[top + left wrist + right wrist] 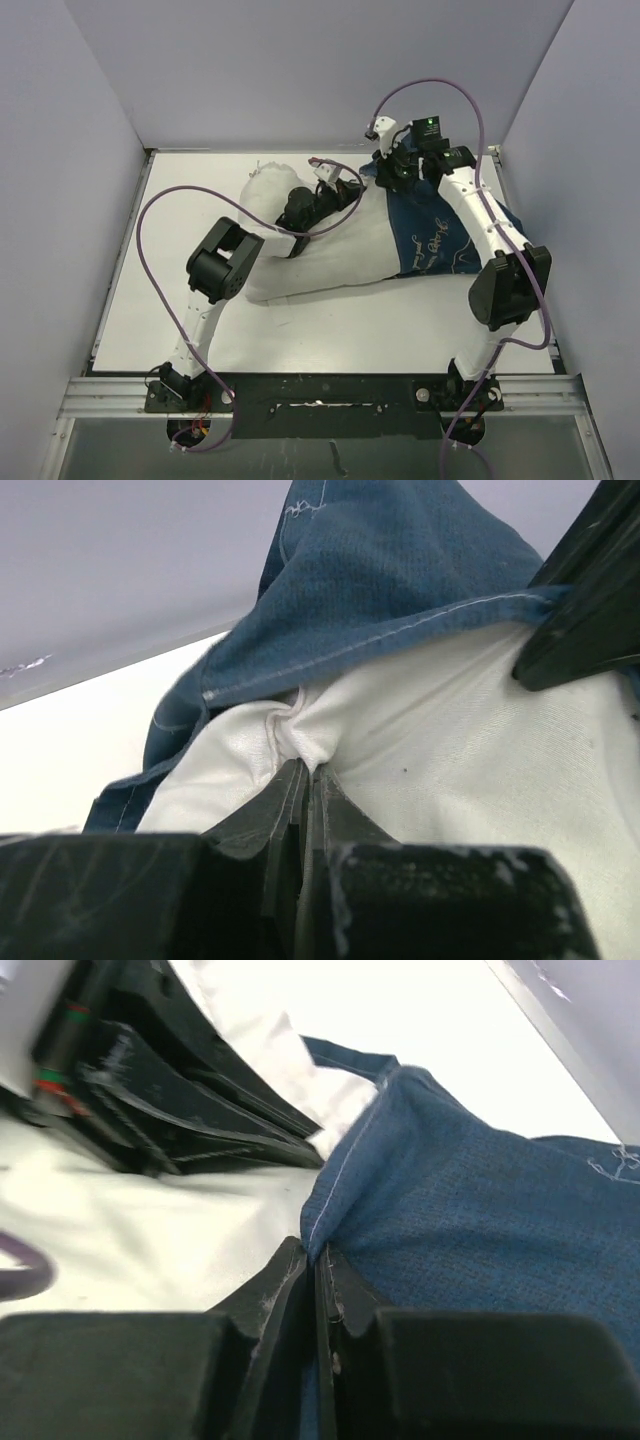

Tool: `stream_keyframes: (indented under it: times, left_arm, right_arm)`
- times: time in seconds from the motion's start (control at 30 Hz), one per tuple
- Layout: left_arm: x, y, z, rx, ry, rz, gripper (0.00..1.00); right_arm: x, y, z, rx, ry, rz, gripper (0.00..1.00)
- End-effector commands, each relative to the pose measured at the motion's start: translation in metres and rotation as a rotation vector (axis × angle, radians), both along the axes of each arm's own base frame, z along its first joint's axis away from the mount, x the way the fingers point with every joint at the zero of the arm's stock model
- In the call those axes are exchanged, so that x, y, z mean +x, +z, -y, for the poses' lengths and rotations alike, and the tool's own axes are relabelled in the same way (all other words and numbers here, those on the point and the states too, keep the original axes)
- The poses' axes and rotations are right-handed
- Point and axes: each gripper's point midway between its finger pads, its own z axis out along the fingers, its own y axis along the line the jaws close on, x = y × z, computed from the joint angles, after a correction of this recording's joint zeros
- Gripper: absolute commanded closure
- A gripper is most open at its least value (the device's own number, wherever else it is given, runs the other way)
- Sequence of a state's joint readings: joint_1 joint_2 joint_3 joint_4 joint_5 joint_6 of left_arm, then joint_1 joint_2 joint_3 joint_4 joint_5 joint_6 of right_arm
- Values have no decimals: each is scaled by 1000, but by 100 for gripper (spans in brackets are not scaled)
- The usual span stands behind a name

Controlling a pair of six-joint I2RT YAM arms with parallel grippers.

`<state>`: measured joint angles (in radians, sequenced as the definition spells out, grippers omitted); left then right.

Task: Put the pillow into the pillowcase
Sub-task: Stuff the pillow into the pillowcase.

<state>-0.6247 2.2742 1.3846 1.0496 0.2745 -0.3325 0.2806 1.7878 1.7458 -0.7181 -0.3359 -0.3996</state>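
Observation:
The white pillow [330, 255] lies across the middle of the table, its right end inside the navy pillowcase [440, 235]. My left gripper [350, 193] reaches over the pillow to the sack's mouth. In the left wrist view it [307, 768] is shut on a puckered fold of the pillow [450, 760], just under the pillowcase's hem [400, 590]. My right gripper [386, 172] comes down at the far edge of the mouth. In the right wrist view it [320, 1252] is shut on the stitched hem of the pillowcase [470, 1210], with the pillow [150, 1245] to its left.
The white table [180, 330] is boxed in by grey walls [300, 70] at the back and both sides. Purple cables [150, 215] loop above each arm. The two grippers work close together; the left gripper's black body [170, 1100] fills the right wrist view's upper left.

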Motion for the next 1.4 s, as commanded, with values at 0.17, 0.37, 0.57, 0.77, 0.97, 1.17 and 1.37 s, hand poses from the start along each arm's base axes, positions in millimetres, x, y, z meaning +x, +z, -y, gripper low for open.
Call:
stream_keyframes:
  times: [0.17, 0.37, 0.57, 0.77, 0.97, 1.17, 1.37]
  left_arm:
    - [-19, 58, -3, -134, -98, 45, 100]
    - [-7, 82, -47, -237, -26, 70, 100]
    - [4, 25, -60, -201, -11, -68, 100]
    - [1, 3, -72, -142, -41, -143, 94]
    - [2, 19, -84, -89, -101, -158, 90]
    - [-6, 31, -81, -65, -167, -187, 83]
    - [-9, 30, -87, -2, -203, -252, 82]
  right_arm:
    - [-69, 137, -146, 680, 466, -188, 100]
    - [-81, 79, -160, 701, 356, -390, 100]
    - [-51, -90, -72, 272, 93, -440, 96]
    - [-67, -29, -62, 248, 468, -214, 47]
    - [-29, 86, -2, 392, 415, 57, 7]
    - [53, 61, 86, 374, -32, 51, 2]
    - [87, -1, 152, 324, -279, -23, 2]
